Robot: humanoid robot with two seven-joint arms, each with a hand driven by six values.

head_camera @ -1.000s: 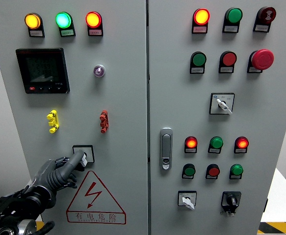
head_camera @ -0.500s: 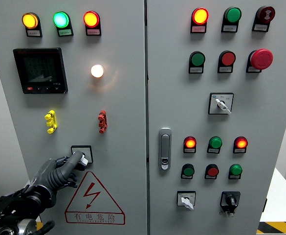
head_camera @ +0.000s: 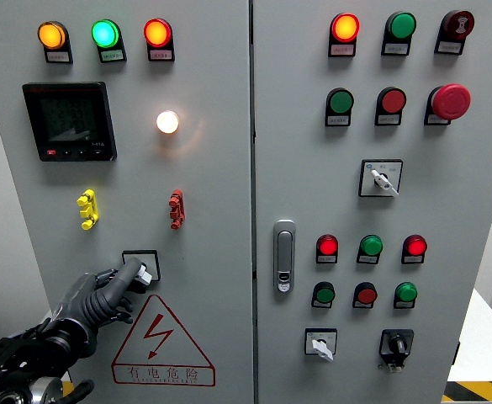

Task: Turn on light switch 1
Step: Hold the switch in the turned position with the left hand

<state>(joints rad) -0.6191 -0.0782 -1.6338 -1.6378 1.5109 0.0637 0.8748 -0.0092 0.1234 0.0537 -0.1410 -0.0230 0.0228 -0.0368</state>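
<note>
Light switch 1 (head_camera: 142,266), a small rotary knob in a square frame, sits low on the left cabinet door (head_camera: 212,185), just above the red warning triangle (head_camera: 163,341). Left hand (head_camera: 103,295) has a fingertip on the knob. Higher up, the round lamp (head_camera: 167,122) glows white.

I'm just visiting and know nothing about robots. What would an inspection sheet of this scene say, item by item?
Surface: grey control cabinet, two doors, upright.
Job's things: selector switch low on the left door; round lamp above it glows white.
Clutter: yellow clip and red clip on the left door; indicator lights, push buttons, red emergency button, door handle.
Hands: left hand with a fingertip on the selector switch; right hand not in view.
Cables: nothing seen.
Surroundings: yellow-black floor stripe at lower right.
</note>
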